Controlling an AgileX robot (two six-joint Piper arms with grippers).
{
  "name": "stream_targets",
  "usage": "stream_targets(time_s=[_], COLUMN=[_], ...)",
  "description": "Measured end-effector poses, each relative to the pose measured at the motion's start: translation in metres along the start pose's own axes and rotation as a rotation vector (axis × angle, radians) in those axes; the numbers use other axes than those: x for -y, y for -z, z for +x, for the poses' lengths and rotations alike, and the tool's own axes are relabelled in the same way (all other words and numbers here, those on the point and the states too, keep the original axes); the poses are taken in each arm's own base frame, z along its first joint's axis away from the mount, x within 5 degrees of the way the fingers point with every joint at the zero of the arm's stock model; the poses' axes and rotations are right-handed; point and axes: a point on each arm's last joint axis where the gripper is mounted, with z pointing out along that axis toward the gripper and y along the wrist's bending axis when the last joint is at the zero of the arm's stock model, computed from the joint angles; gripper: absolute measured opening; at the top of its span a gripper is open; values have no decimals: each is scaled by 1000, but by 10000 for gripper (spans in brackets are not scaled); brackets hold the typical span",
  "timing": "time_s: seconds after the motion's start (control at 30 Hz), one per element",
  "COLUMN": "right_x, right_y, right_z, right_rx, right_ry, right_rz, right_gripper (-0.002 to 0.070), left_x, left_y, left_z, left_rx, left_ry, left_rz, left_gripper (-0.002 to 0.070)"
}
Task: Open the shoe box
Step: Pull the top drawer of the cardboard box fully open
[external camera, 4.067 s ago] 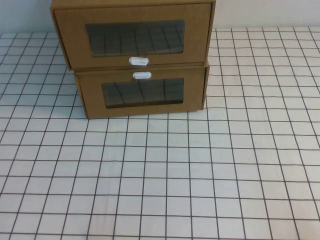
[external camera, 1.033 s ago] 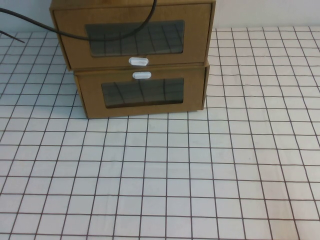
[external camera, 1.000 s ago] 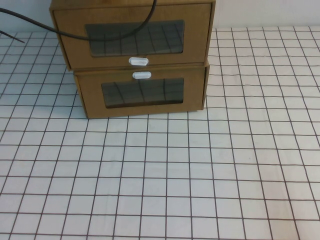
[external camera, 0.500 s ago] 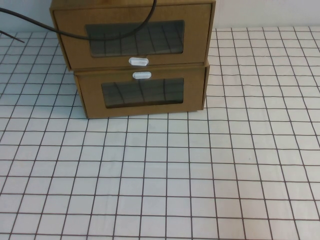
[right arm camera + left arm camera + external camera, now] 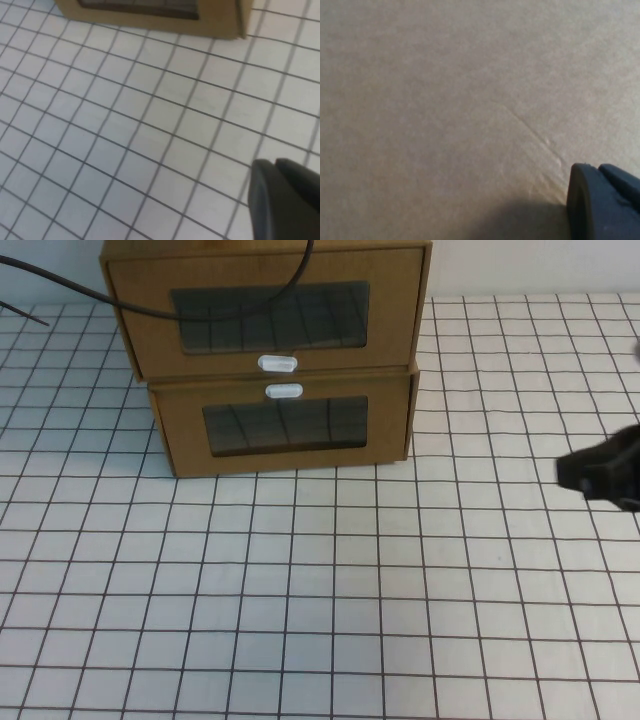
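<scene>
Find the 2 windowed cardboard boxes at the far side of the checked tablecloth, left of centre: upper shoe box stacked directly on lower shoe box, both fronts shut flush. Note the upper white pull tab and the lower white pull tab, just beside each other across the seam. Aim for 1 tab only (easy to snag both, being so close).

Look to the right gripper: clenched on nothing, hovering over the cloth at the right edge, well apart from the boxes. Part the jaws before arrival and come in level with the chosen tab. Pinch it from above and below, then pull straight toward the robot rather than sideways, to keep the front from binding.

Read the left gripper as hard up against plain brown cardboard, probably the top of the stack, judging by the black cable draped across the upper box. Cannot tell whether clenched or released. Use it, likely, to hold the stack down against the pull. Expect light cardboard to slide otherwise.
</scene>
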Motion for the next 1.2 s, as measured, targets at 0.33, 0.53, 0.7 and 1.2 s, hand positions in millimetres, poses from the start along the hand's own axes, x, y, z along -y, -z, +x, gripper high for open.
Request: stream_targets(time_s=[0.33,0.53,0.7,1.2], right_x=[-102,-147,-155,-155], right_y=[-90,-126,-144,-213], right_z=[-35,-38,-46,-69], right_rx=[-170,-141,-21,118], right_ry=[403,718,907,1142], right_rz=[-4,74,127,195], right_gripper=[-13,-8,78,239], left_x=[0,0,0,0], left_y=[0,0,0,0], left_z=[0,0,0,1], left_rx=[0,0,0,-16], left_ry=[13,15,22,20], left_rz=[0,0,0,3], left_gripper=[-2,-2,-2,-2])
